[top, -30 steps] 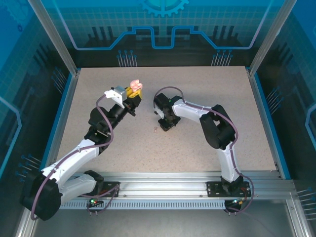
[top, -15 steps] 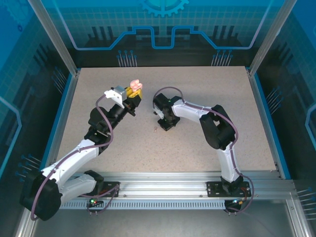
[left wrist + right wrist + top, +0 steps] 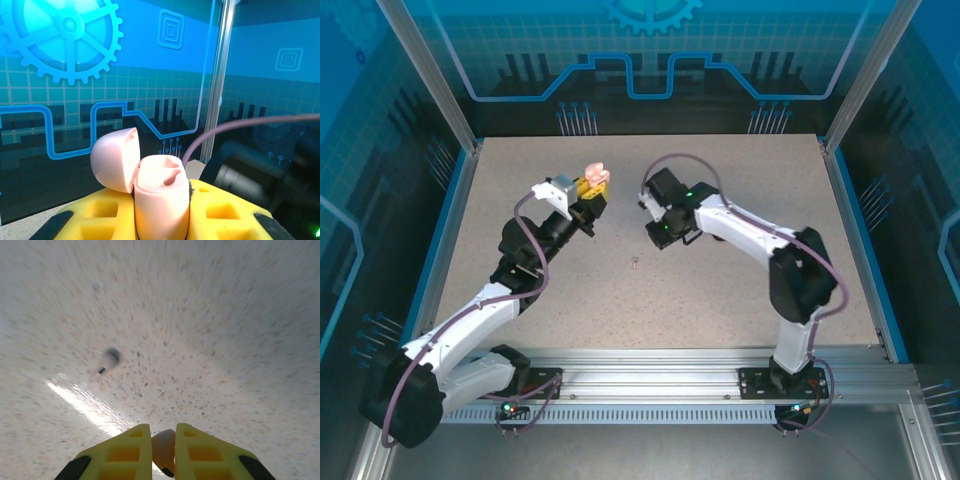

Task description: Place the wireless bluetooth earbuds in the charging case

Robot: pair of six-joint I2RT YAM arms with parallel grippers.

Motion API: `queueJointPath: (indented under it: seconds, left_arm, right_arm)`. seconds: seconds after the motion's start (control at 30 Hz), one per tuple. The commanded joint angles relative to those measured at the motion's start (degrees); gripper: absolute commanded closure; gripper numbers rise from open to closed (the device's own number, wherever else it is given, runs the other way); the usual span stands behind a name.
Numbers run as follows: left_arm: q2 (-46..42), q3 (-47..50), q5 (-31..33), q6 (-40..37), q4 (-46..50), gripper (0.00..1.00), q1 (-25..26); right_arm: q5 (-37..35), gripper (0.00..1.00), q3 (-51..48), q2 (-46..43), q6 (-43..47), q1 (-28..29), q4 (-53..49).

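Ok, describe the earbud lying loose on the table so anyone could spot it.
Look at the speckled table, in the open middle between the two arms. The loose earbud lies there alone, a tiny pale speck. Unlike the held earbud between the right fingers, nothing touches it.

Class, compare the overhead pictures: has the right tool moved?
Yes. The right tool has moved straight up, higher above the table.

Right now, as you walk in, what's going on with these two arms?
The left pincer holds a pink charging case with its lid open. The right pincer is shut on a pale earbud, above the speckled table. A second earbud lies loose on the table.
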State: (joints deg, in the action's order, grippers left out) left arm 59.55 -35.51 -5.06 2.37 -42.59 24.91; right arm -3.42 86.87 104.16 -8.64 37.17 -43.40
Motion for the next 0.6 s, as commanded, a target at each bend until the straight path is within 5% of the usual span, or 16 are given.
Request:
queueJointPath:
  seconds: [0.0, 0.33, 0.57]
  left_arm:
    - [-0.9, 0.2, -1.5, -2.3, -3.4, 1.00, 1.6]
    - [1.2, -1.0, 2.8, -13.2, -7.2, 1.00, 10.2]
    - [4.1, -4.9, 5.5, -21.8, -8.7, 1.00, 16.1]
  right_arm:
    - [2.0, 0.88, 2.2, -7.7, -3.3, -1.1, 1.6]
    - [-0.5, 0.87, 2.5, -27.2, -9.1, -2.3, 15.9]
    - [4.5, 0.86, -3.7, -36.0, -13.4, -2.1, 29.6]
